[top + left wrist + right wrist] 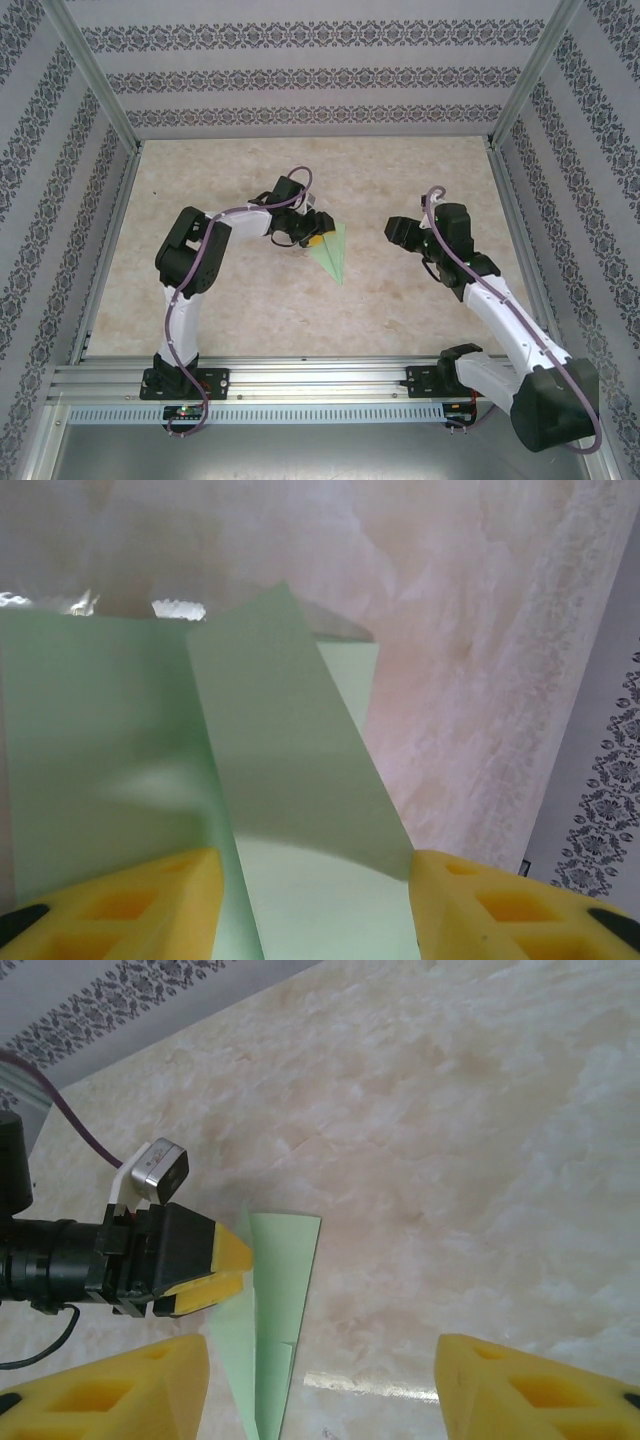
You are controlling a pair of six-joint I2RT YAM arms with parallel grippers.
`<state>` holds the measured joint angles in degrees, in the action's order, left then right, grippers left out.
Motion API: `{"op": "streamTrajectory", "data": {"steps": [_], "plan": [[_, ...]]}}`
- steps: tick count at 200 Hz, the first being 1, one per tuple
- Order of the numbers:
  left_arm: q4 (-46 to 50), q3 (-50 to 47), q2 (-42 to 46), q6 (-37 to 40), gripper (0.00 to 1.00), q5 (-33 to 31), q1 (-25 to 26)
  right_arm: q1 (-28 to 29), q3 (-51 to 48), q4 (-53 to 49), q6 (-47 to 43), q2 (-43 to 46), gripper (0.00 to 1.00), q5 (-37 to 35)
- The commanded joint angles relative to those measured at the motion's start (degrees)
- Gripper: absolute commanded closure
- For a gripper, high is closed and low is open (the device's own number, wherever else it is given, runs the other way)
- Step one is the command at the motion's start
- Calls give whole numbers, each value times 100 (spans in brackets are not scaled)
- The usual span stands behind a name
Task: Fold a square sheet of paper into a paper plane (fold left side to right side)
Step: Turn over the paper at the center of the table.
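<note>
- The pale mint-green paper plane (331, 255), a narrow folded dart, lies flat on the beige marbled tabletop (250, 320). It's right under the left claw (313, 240) and well off to the left of the right claw (397, 231), with its sharp tip pointing back toward the arm bases.
- From the left wrist, one long flap of it stands up off the layer below, between the two yellow fingers (190, 880). The jaws are roughly half apart and straddle the flap rather than pinching it, as far as I can tell. My guess is it's there to pin the paper down or catch that flap for the left-to-right fold.
- The right claw is spread wide with nothing in it, hanging above the table with the plane ahead and to its left. It's still on the move, not parked.
- Nothing readable anywhere. The paper's blank, the grey patterned wall panels (300, 80) are pure ornament, and the little silver-and-white camera block (155, 1172) on the left wrist has no label I can make out.
</note>
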<state>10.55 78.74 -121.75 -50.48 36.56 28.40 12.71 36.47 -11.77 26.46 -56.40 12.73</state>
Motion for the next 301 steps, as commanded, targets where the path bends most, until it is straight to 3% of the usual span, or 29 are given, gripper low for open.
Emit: {"op": "streamTrajectory", "data": {"steps": [1,39,80,103,152,191,231,301], "plan": [[7,223,-100,-72,47,-49,123,-75,-254,300,139,328,32,67],[-16,369,-247,-111,52,6,193,-126,-428,360,165,662,23,138],[4,505,-276,-88,67,26,210,-132,-618,918,383,730,14,706],[-16,540,-212,-17,76,45,216,-136,-760,1435,729,693,2,1038],[17,604,230,139,90,-3,185,-129,-808,1833,1261,406,2,1711],[243,779,910,308,91,-82,46,-145,-807,2394,1506,-101,2,2628],[225,958,1569,305,90,-11,-106,-137,-827,3973,2446,-983,2,3630],[-409,1012,2147,-110,88,417,-168,26,-578,6037,3822,-1896,2,4220]]}}
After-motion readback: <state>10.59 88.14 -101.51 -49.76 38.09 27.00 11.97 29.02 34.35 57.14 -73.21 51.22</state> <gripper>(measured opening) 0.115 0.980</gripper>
